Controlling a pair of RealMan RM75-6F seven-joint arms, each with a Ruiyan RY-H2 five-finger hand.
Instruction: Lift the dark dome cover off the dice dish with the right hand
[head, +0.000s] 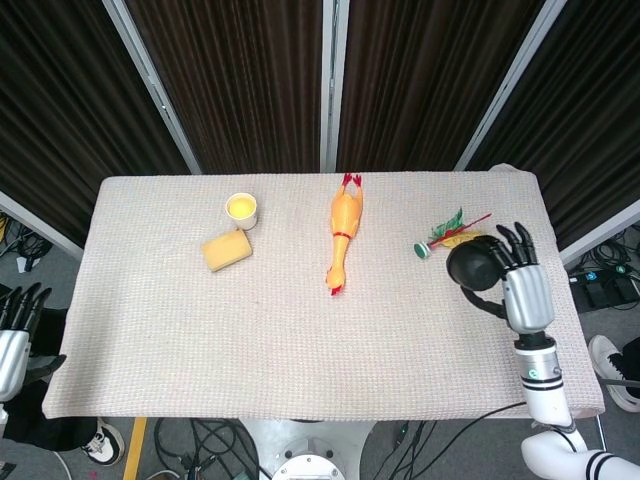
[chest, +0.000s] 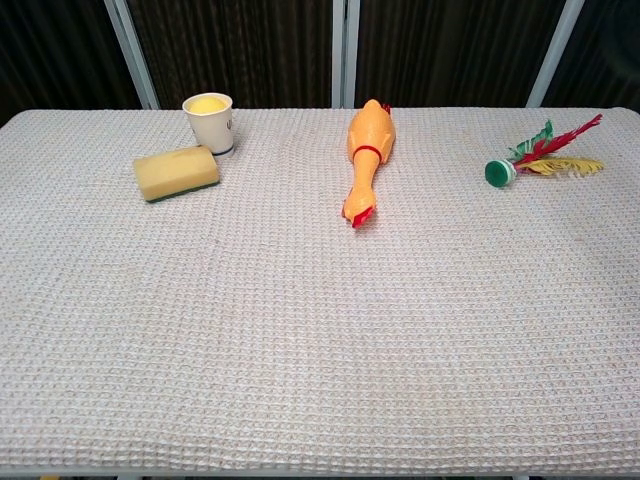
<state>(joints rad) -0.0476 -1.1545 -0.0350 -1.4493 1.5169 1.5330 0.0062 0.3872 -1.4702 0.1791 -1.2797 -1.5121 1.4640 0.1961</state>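
Right hand (head: 524, 290) gripping dark dome cover (head: 475, 266) (beside feathered shuttlecock (head: 448, 238)).

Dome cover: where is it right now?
In the head view the dome cover sits in the right hand at the table's right end, just beside the feathered shuttlecock; the chest view misses it.

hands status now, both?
Left hand: off the table edge, holding nothing, fingers apart, open.
Right hand: gripping the dark dome cover.

Matt waffle-weave cloth on table (chest: 300, 350), porous sponge (chest: 176, 172), glossy rubber chicken (chest: 366, 160), smooth dark dome cover (head: 474, 264)
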